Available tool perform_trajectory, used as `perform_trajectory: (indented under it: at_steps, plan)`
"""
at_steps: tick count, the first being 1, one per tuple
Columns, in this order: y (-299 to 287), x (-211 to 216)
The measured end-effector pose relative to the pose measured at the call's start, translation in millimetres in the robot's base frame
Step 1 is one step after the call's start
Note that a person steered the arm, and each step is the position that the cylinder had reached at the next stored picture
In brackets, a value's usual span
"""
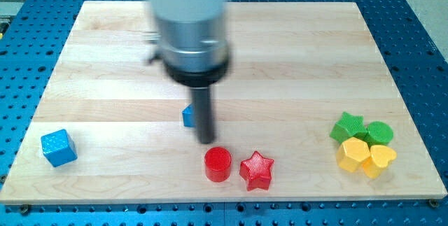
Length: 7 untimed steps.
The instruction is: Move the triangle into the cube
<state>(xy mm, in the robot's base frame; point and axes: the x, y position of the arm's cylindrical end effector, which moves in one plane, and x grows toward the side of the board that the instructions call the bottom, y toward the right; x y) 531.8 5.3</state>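
A blue cube (58,147) sits near the board's bottom-left corner. A small blue block (187,116), the triangle by its look, is mostly hidden behind my rod, and only its left edge shows. My tip (206,140) touches the board right beside it, at its right and slightly below. The tip stands just above the red cylinder (218,164).
A red star (257,171) lies right of the red cylinder. At the view's right, a green star (348,126), a green block (379,133), a yellow block (353,154) and a yellow heart (379,159) cluster together. The wooden board (280,58) rests on a blue perforated table.
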Motion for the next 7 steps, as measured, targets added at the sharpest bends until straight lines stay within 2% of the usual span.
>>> perform_trajectory:
  at_steps: [1, 2, 3, 4, 5, 6, 7]
  plan:
    - [4, -22]
    - [-86, -25]
    - [-173, -4]
    - [-118, -32]
    - [-127, -64]
    - [-185, -43]
    - [-198, -10]
